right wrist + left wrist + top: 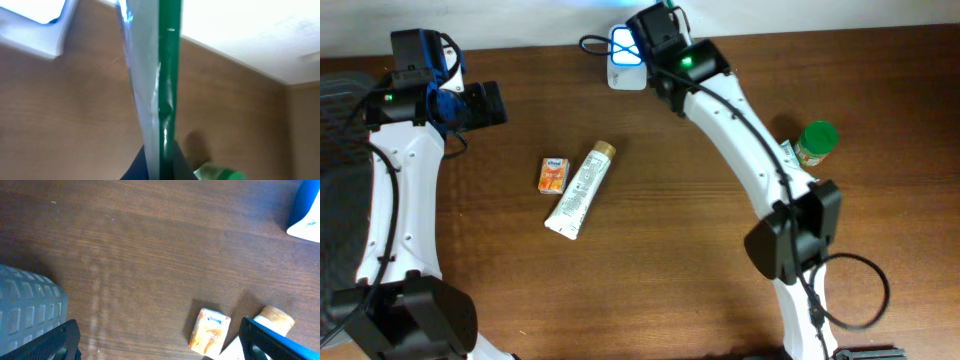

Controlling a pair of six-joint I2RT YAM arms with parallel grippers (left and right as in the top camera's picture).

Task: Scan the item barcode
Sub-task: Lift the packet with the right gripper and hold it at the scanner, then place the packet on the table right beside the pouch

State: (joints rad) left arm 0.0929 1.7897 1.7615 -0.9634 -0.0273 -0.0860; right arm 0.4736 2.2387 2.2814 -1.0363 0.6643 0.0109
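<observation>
My right gripper [162,161] is shut on a thin flat packet [161,85], green on one side and clear on the other, seen edge-on and running up out of the jaws. In the overhead view this gripper [638,42] sits at the white and blue scanner [627,62] at the table's back edge; the packet itself is hidden there. The scanner's corner [35,31] shows at the upper left of the right wrist view. My left gripper [160,345] stands open over bare wood at the far left [498,103], with nothing between its fingers.
An orange tissue packet [553,174] and a white tube with a tan cap [580,190] lie mid-table, just right of the left gripper's span [210,331]. A green-lidded jar [816,142] stands at the right. A grey ribbed object [27,307] lies at the left edge.
</observation>
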